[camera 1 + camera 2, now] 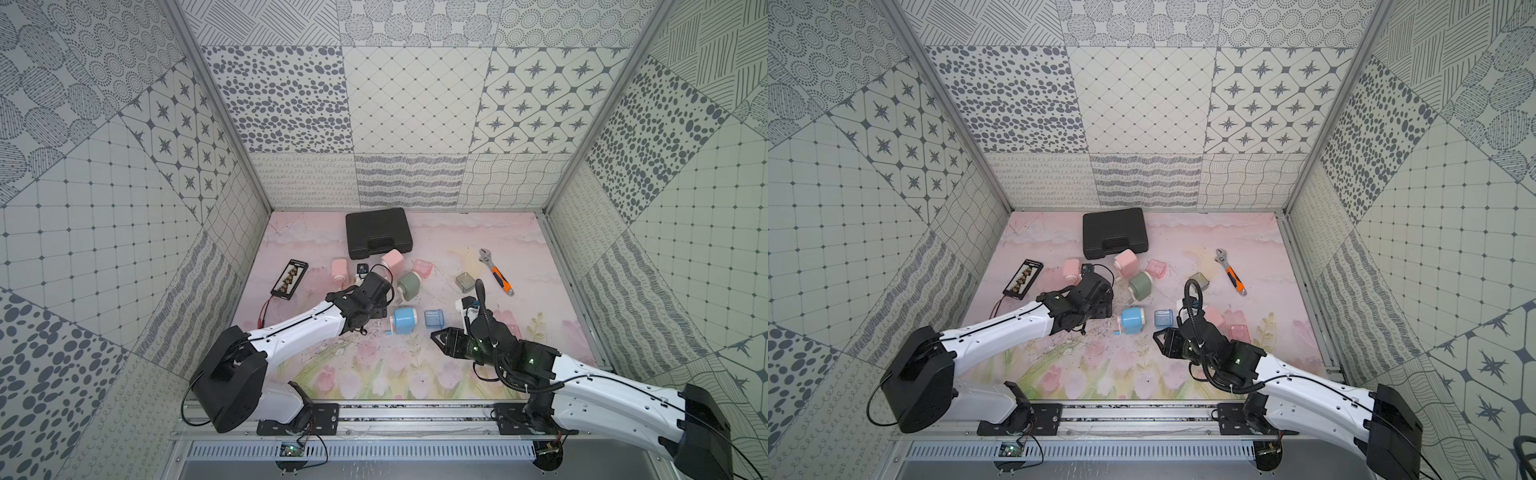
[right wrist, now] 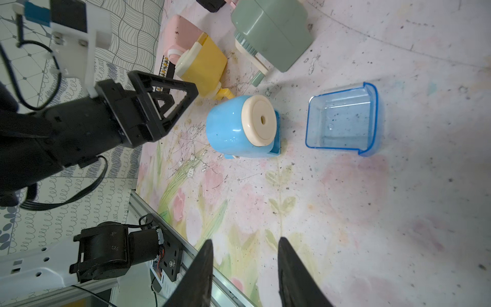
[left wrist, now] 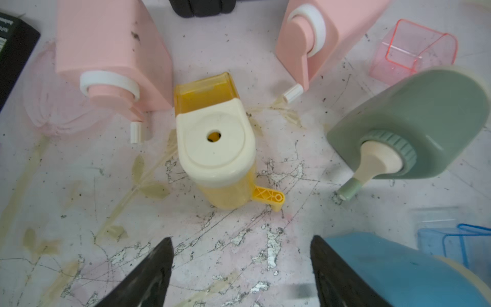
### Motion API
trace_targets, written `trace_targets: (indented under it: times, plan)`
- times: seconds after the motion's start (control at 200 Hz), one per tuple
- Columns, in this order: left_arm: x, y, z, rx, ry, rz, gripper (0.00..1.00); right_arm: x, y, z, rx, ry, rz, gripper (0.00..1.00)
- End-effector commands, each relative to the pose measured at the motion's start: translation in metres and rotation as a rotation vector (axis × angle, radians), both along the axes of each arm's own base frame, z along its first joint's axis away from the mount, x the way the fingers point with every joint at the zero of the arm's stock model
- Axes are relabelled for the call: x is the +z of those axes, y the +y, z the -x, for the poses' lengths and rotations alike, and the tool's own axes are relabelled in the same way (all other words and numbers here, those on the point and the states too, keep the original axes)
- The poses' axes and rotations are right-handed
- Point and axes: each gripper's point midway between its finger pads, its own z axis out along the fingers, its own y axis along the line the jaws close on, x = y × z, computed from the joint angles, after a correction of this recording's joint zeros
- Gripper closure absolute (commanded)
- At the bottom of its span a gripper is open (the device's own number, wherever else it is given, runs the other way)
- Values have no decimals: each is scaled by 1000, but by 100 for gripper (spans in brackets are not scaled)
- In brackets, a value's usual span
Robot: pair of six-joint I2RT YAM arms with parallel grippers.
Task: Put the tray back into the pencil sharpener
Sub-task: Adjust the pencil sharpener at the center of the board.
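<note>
Since the blue tray (image 2: 342, 122) is lying loose on the mat (image 2: 345, 212) just beside the blue sharpener (image 2: 233, 127) and ahead of the right gripper (image 2: 245, 239), I am treating that arm as nearer, with both it and the left gripper (image 3: 241, 238) standing parted and empty.

Case (image 1: 378, 235) at back centre of the surface (image 1: 374, 374). Wrench (image 1: 496, 272) to its right, wired box (image 1: 289, 277) near the left wall. Sharpeners (image 1: 409, 286) cluster before the case. The front sharpener (image 1: 404, 320) has a tray (image 1: 434, 319) just right of it, apart. More trays (image 1: 422, 268) lie right of the cluster.
</note>
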Motion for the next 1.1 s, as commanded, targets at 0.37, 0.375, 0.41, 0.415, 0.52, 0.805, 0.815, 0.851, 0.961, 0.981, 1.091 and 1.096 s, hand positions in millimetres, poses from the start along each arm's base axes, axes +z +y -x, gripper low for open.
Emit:
trace_targets:
  times: [0.37,0.375,0.41,0.415,0.52,0.805,0.815,0.851,0.961,0.981,1.091,1.096]
  plan:
    - [-2,3,-49,262,-226,-7,25,26,6,-2,21,-47,-64,60]
    - [-2,2,-49,262,-226,-7,25,26,7,-1,21,-47,-65,60]
    - [-2,2,-51,267,-235,-4,27,27,6,-1,21,-47,-64,60]
    - [-3,2,-52,267,-235,-4,27,27,6,-1,21,-48,-65,60]
    - [-6,2,-57,285,-260,-15,33,27,4,0,22,-49,-66,60]
    - [-11,-1,-68,289,-304,-37,35,27,0,3,19,-45,-73,61]
    - [-11,0,-68,290,-305,-37,35,27,0,3,18,-46,-72,61]
    - [-12,0,-69,292,-306,-39,35,27,0,3,18,-45,-74,61]
    - [-15,0,-71,302,-310,-40,33,26,1,3,21,-43,-72,61]
    - [-15,0,-71,305,-310,-42,33,27,1,3,22,-43,-73,61]
    - [-18,3,-72,329,-315,-45,33,26,2,3,26,-42,-72,62]
    - [-18,3,-72,330,-316,-44,33,27,2,3,26,-44,-73,62]
